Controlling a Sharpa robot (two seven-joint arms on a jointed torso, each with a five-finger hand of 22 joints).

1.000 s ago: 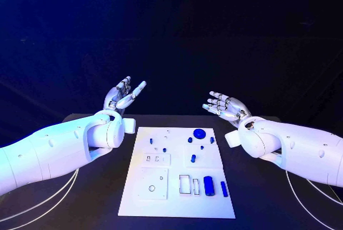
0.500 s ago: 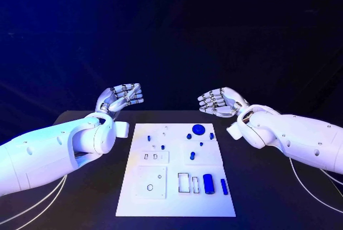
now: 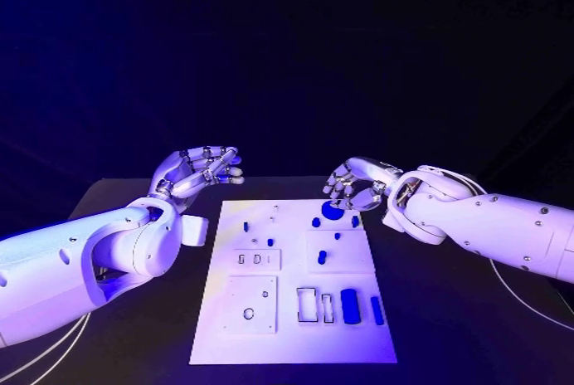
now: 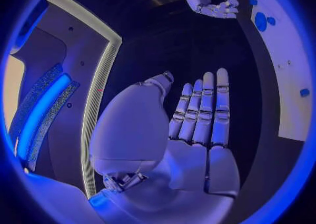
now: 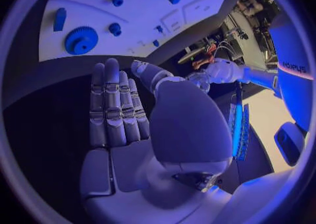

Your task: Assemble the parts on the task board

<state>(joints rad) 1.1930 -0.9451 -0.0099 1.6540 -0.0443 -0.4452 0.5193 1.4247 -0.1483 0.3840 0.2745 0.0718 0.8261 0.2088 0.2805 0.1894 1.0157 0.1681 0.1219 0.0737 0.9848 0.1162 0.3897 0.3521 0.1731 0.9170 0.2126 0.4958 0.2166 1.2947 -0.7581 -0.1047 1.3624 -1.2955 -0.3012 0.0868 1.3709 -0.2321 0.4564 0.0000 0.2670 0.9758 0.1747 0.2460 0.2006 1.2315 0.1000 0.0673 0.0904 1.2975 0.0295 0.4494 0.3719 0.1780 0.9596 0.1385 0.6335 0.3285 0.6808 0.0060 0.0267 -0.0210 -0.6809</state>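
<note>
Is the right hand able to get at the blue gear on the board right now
Probably yes. The right hand holds nothing and hangs at the far edge of the task board, right beside the blue gear, with nothing between them.

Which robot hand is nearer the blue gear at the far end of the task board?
Right. The right robot hand hovers just beside the blue gear; the left robot hand hangs beyond the task board's opposite far corner.
</note>
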